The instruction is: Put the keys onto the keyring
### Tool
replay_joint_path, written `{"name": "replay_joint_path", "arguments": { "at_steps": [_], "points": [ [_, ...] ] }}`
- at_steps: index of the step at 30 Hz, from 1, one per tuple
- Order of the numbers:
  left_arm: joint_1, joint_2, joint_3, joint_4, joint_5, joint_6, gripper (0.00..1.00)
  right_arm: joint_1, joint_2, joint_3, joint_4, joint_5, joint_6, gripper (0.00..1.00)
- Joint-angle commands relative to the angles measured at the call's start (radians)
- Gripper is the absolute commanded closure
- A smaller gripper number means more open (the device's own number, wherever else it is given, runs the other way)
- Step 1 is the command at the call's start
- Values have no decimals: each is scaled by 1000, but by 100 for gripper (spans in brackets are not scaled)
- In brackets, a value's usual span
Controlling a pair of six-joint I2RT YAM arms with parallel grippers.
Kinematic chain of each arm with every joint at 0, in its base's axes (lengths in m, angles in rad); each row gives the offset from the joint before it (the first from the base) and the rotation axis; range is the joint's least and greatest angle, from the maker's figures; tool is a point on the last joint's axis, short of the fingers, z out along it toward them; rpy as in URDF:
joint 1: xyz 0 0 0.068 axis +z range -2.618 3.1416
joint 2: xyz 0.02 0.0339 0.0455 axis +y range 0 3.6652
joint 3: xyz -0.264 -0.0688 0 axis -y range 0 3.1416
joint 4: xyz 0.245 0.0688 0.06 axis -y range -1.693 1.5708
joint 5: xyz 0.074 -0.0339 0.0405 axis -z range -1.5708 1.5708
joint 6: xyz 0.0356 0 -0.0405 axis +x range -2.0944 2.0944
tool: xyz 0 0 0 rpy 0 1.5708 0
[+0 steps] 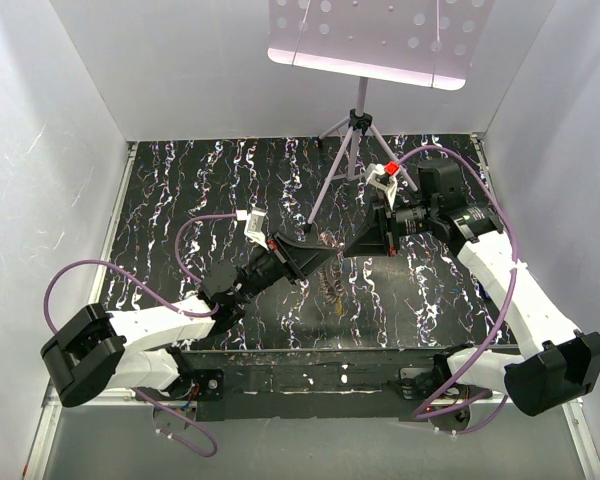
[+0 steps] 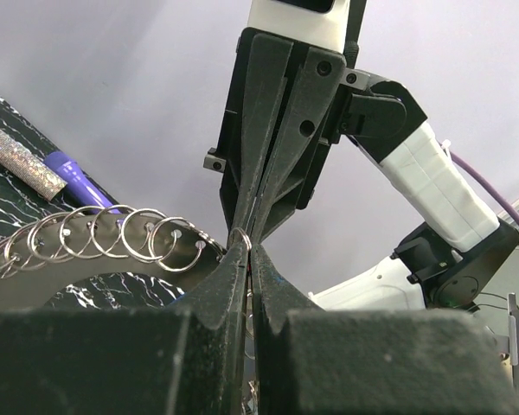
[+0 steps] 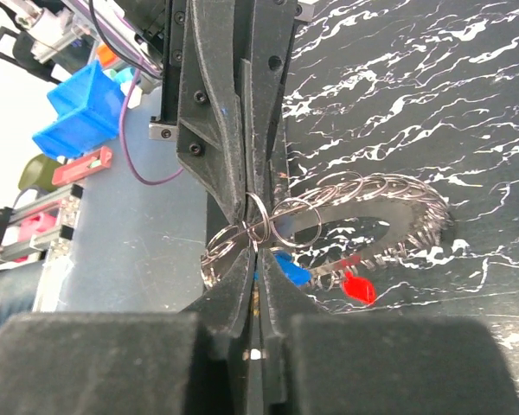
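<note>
My two hands meet tip against tip at the near rim of the keyring (image 3: pixel 324 225). My left hand (image 2: pixel 246 258) is pressed together. As far as I can see, it pinches the wire of one small split ring (image 3: pixel 259 214) that hangs on this rim. My right hand (image 3: pixel 255 258) is pressed together too, at the same small ring. I cannot tell if it grips the wire or only touches it.

The keyring seems lifted from the surface (image 3: pixel 432 86), carried at this rim. The blue key (image 3: pixel 291 269) is just beside my right fingertips, under the rim of the keyring. The red key (image 3: pixel 357 289) hangs a little further along the same side.

I judge the step is to work a key onto the small ring. To do it well, the left hand should stay quiet as an anchor and only the right should move, in small turns. The pull should go along the wire, not across it, because such thin wire slips easily from the pads. Both hands must not loosen together.

The keyring is round, so it has no true long axis. In the right wrist view its face is tilted and it looks like a flat oval stretching away from my hands. The red key points its head away from the keyring, blade toward it.
</note>
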Motion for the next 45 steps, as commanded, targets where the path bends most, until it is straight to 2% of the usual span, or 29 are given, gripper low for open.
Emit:
{"name": "replay_joint_path", "arguments": {
  "at_steps": [1,3,7,14,21,36,41,45],
  "points": [
    [10,-21,10,106,-4,-1,100,5,-25,7,21,-50,40,84],
    [17,-25,9,103,21,-1,100,-6,-18,24,16,-71,42,76],
    [25,-31,18,78,76,0,100,-15,-2,42,14,-93,54,66],
    [27,-15,30,75,113,-7,100,-17,8,58,56,-136,117,59],
    [28,15,45,111,133,-20,100,-15,15,21,112,-122,187,58],
    [28,-3,39,114,111,-4,100,3,2,-21,145,-116,206,59],
    [27,-3,35,114,99,0,100,10,-2,-30,160,-136,218,64],
    [28,-2,33,115,93,3,100,16,0,-38,172,-137,227,73]
  ]
}}
